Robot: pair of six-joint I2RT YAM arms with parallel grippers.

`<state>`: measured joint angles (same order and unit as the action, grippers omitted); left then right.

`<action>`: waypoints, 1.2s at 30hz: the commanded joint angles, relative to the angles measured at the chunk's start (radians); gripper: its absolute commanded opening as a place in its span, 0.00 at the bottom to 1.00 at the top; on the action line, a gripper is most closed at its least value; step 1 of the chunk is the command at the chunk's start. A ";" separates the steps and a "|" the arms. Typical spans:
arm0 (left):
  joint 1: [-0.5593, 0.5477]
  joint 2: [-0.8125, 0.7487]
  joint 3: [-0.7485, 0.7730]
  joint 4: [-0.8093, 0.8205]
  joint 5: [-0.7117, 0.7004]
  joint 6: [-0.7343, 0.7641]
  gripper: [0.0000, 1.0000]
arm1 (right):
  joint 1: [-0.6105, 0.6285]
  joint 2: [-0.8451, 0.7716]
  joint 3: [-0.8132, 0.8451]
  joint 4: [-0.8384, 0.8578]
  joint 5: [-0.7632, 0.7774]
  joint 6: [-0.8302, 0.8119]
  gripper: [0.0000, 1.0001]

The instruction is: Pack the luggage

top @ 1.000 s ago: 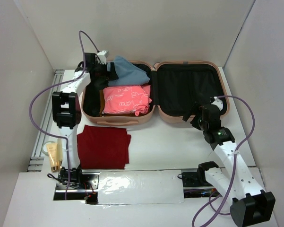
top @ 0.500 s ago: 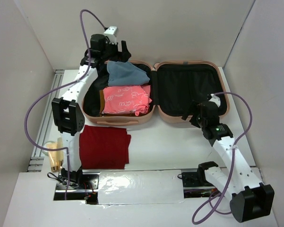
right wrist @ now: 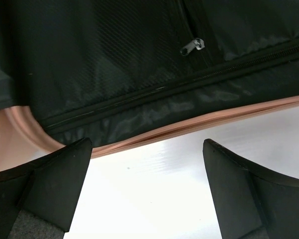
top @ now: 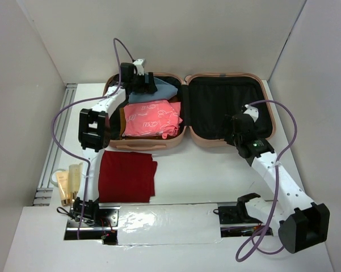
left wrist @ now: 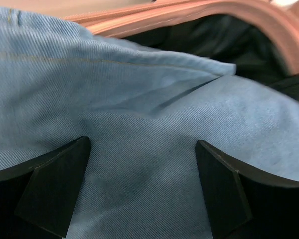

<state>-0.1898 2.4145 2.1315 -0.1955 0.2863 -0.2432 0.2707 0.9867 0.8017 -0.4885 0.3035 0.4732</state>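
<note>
- Since a moment ago, the left pincer (top: 149, 85) has shifted and now sits low over the blue cloth (top: 169, 90).
- The right pincer (top: 231, 126) has moved a little closer to the luggage too.
- The luggage lies wide open at the back of the table (top: 198, 175), both halves flat.
- The left pincer is spread wide and holds nothing. In its own camera, the blue cloth fills the space between its fingers, and the pink rim runs just behind. I cannot tell if it touches the cloth.
- The blue cloth lies at the back of the left half. A pink cloth (top: 153, 118) lies in front of it, in the same half.
- The right pincer is spread wide too, with nothing in it. It hangs over the front edge of the right half, with black lining and a zip pull (right wrist: 191, 46) ahead and bare table below.
- A red cloth (top: 126, 177) lies on the table, just in front of the left half.
</note>
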 commanded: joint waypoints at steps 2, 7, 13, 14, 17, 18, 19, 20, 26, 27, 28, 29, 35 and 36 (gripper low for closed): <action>0.021 0.076 0.050 -0.022 -0.021 -0.021 1.00 | 0.007 0.013 0.039 -0.019 0.075 -0.002 1.00; 0.021 0.075 0.039 -0.039 -0.021 -0.021 1.00 | 0.007 -0.010 0.027 -0.007 0.066 -0.002 1.00; -0.013 -0.076 0.030 -0.051 -0.059 -0.038 1.00 | 0.007 -0.040 0.027 -0.007 0.033 -0.013 1.00; -0.049 -0.142 0.003 -0.038 -0.091 -0.028 1.00 | 0.007 -0.040 0.027 0.004 0.023 -0.013 1.00; -0.121 -0.219 -0.025 -0.004 -0.186 0.001 1.00 | 0.016 -0.065 0.017 0.022 0.014 -0.013 1.00; -0.137 -0.233 -0.036 0.007 -0.187 0.001 1.00 | 0.016 -0.065 0.007 0.031 0.014 -0.013 1.00; -0.148 -0.244 -0.025 0.007 -0.196 0.001 1.00 | 0.016 -0.065 0.007 0.031 0.005 -0.013 1.00; -0.158 -0.244 -0.016 0.007 -0.196 0.001 1.00 | 0.016 -0.065 0.007 0.031 0.005 -0.004 1.00; -0.201 -0.148 0.044 -0.042 -0.151 0.002 1.00 | 0.016 -0.085 -0.002 0.022 0.019 -0.004 1.00; -0.214 -0.132 0.054 -0.056 -0.160 0.013 1.00 | 0.016 -0.085 -0.002 0.022 0.032 -0.004 1.00; -0.214 -0.117 0.076 -0.071 -0.161 0.033 1.00 | 0.016 -0.085 -0.002 0.022 0.048 -0.004 1.00; -0.227 -0.101 0.076 -0.084 -0.161 0.033 1.00 | 0.016 -0.085 -0.002 0.022 0.048 -0.004 1.00; -0.250 0.009 0.110 -0.094 -0.145 0.038 1.00 | 0.016 -0.054 -0.002 0.022 0.048 -0.004 1.00; -0.250 0.024 0.110 -0.105 -0.125 0.038 1.00 | 0.016 -0.054 -0.002 0.022 0.048 -0.004 1.00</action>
<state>-0.4294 2.3905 2.1983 -0.2783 0.1287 -0.2283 0.2790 0.9249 0.7944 -0.4911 0.3279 0.4736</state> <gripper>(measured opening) 1.000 0.994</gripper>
